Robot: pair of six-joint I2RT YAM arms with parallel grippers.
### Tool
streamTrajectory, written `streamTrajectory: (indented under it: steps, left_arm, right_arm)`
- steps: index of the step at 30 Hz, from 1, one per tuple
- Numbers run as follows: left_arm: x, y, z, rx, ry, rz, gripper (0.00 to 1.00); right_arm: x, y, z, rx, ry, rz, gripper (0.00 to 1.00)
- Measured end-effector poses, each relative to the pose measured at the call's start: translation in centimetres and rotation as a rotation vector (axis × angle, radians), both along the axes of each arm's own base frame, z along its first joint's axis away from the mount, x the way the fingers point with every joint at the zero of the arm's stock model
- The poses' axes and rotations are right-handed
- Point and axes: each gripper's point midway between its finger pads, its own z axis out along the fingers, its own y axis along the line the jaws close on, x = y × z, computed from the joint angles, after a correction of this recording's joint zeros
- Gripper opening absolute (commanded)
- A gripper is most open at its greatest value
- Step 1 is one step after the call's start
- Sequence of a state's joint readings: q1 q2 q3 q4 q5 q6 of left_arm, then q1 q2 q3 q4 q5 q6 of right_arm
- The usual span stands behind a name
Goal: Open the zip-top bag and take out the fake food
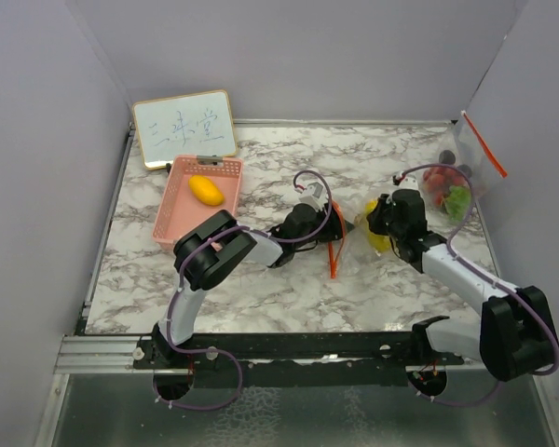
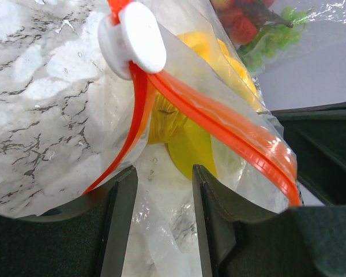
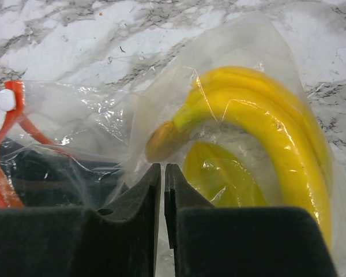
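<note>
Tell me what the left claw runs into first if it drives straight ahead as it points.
Probably the clear film of the zip-top bag, lying between the fingers of the left claw; just behind comes the yellow fake food. Depth is unclear.

Marble table (image 1: 261, 289), pink basket (image 1: 168, 209) left, zip-top bag (image 1: 354, 244) centre, second bag (image 1: 461, 177) right

2 white arms (image 1: 461, 277), bulky black joints, looping purple cables (image 1: 312, 173), matte black gripper fingers (image 2: 118, 231)
</note>
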State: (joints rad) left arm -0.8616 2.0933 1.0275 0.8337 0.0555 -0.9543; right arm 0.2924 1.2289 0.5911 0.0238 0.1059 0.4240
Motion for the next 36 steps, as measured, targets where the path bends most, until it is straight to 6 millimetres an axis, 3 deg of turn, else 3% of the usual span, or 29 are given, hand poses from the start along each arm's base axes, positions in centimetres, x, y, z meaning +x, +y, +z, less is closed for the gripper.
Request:
streamTrajectory:
  steps: [4, 8, 10, 13, 15, 17, 21, 23, 30, 36]
  left_arm:
    - [0.0, -0.1, 0.0, -0.001, -0.002, -0.005, 0.46]
    - [0.0, -0.1, 0.1, -0.003, -0.005, -0.006, 0.46]
    - [-0.1, -0.1, 0.1, -0.005, -0.007, -0.008, 0.46]
    - [-0.1, -0.1, 0.2, -0.006, -0.007, -0.010, 0.46]
    - [-0.1, -0.2, 0.1, -0.006, -0.007, -0.013, 0.47]
    - [-0.2, -0.2, 0.2, -0.008, -0.007, -0.019, 0.47]
    - [-0.1, -0.6, 0.6, -0.017, -0.013, -0.027, 0.43]
    - [0.0, -0.7, 0.8, -0.021, -0.016, -0.027, 0.38]
    - [0.5, -1.2, 1.1, -0.028, -0.025, -0.028, 0.35]
    - [0.7, -1.1, 0.7, 0.000, -0.043, -0.025, 0.44]
  right_arm:
    - [0.0, -0.5, 1.5, 0.000, -0.031, -0.017, 0.17]
    - [1.7, -2.9, 2.8, -0.010, -0.040, -0.092, 0.30]
    - [2.8, -4.4, 3.1, -0.013, -0.040, -0.136, 0.44]
    - [4.0, -5.8, 1.9, -0.027, -0.002, -0.177, 0.54]
    - [4.2, -6.1, 0.3, -0.036, 0.040, -0.185, 0.56]
    - [4.3, -6.2, -1.2, -0.043, 0.077, -0.189, 0.51]
    - [4.8, -5.9, -1.3, -0.027, 0.063, -0.178, 0.28]
    - [4.9, -5.6, -1.3, -0.006, 0.045, -0.169, 0.21]
    - [3.8, -4.5, -1.2, 0.058, -0.006, -0.121, 0.16]
    - [3.3, -4.3, -1.2, 0.066, -0.014, -0.108, 0.13]
